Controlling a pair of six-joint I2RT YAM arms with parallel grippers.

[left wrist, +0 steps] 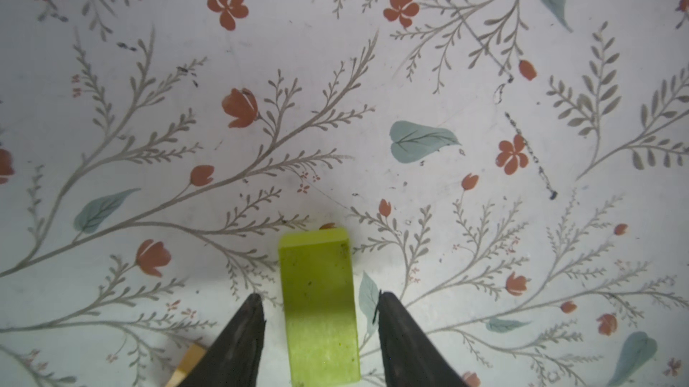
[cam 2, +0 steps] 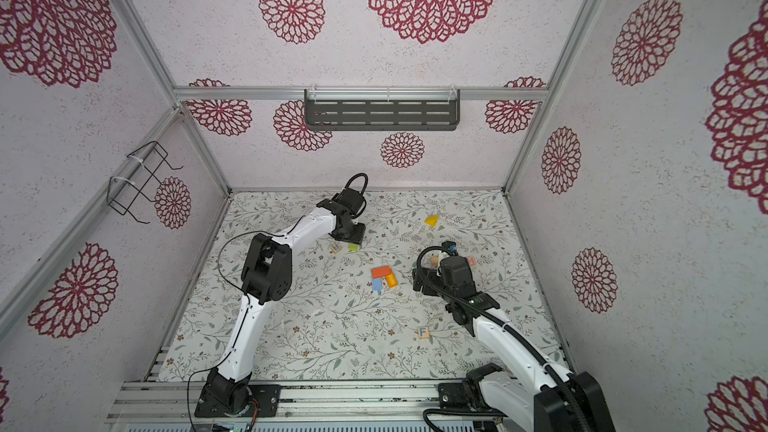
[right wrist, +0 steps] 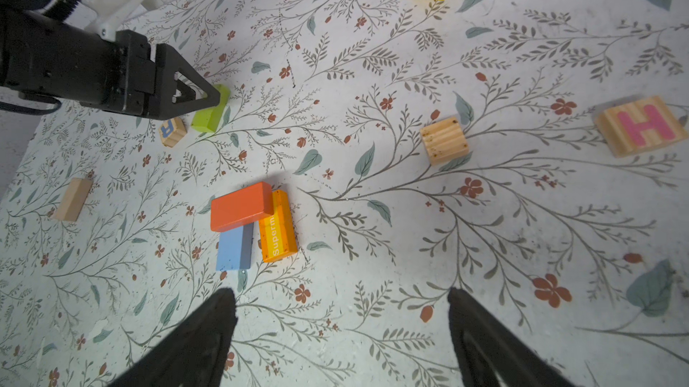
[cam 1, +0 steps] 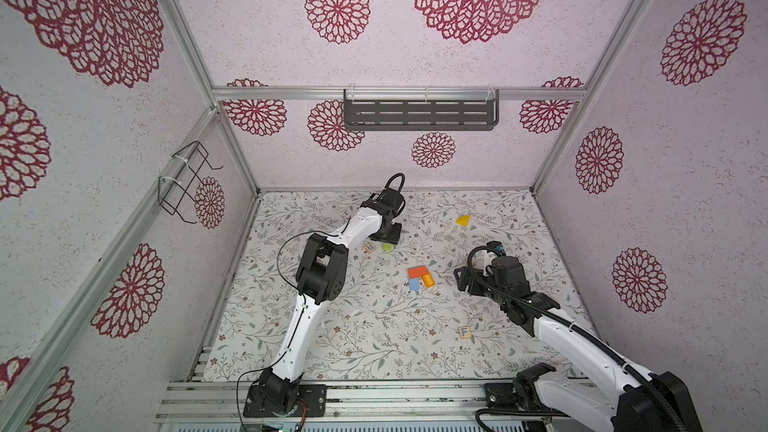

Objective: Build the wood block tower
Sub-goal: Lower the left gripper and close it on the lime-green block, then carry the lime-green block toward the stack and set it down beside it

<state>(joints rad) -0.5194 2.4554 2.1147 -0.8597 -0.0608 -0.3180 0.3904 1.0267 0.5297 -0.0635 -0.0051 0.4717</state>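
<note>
Right wrist: I read "Superm" on orange block (right wrist: 277,228), pink H on cube (right wrist: 637,126) | floral table (right wrist: 373,68) | left gripper (left wrist: 320,295) parted around green block (left wrist: 317,273) | right gripper (right wrist: 341,291) spread wide, empty

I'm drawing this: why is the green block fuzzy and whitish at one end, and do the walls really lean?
Left wrist view: the lime-green block is sharp at its far end, pale and soft near the lens. Both top views: the frame posts splay outward, probably lens distortion.
</note>
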